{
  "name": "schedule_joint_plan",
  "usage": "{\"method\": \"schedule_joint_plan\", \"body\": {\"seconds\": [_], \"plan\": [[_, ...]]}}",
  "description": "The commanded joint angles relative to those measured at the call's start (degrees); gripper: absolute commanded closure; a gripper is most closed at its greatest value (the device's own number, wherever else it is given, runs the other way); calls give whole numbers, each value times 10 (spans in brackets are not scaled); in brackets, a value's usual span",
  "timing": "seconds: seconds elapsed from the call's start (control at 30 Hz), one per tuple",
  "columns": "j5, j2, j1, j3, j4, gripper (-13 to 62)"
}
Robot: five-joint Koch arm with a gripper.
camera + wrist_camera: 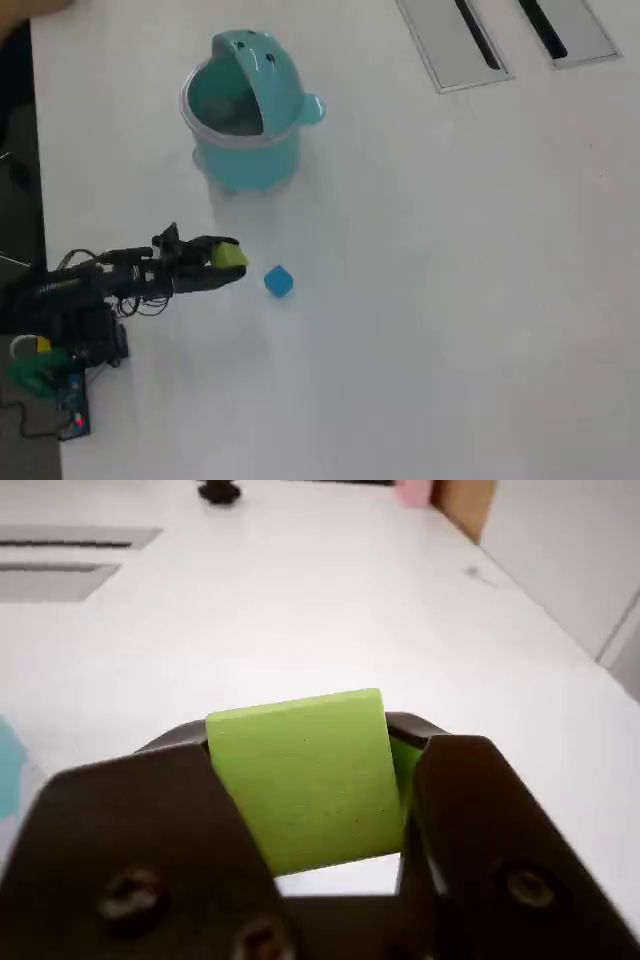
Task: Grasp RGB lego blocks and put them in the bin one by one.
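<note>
Pinching the small yellow-green plastic cube (305,785), the black pincer (228,258) is hovering over the white counter (450,300), needing level carriage to the teal round plastic bin's (245,150) opening.

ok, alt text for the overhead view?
The black gripper holds a small yellow-green plastic block above the white table, short of the teal round plastic bin. A small blue plastic block lies just right of it.
</note>
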Motion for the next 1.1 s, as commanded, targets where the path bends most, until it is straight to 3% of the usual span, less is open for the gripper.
{"method": "schedule_joint_plan", "body": {"seconds": [0.0,0.07,0.17,0.37,0.7,1.07], "plan": [[-44,43,-10,-73,-24,330],[-134,40,-98,-76,-25,370],[-288,20,-218,-83,-28,370],[-272,-76,-263,-149,-75,369],[-120,-202,-294,-292,-75,369],[-107,-393,-403,-484,-105,369]]}}
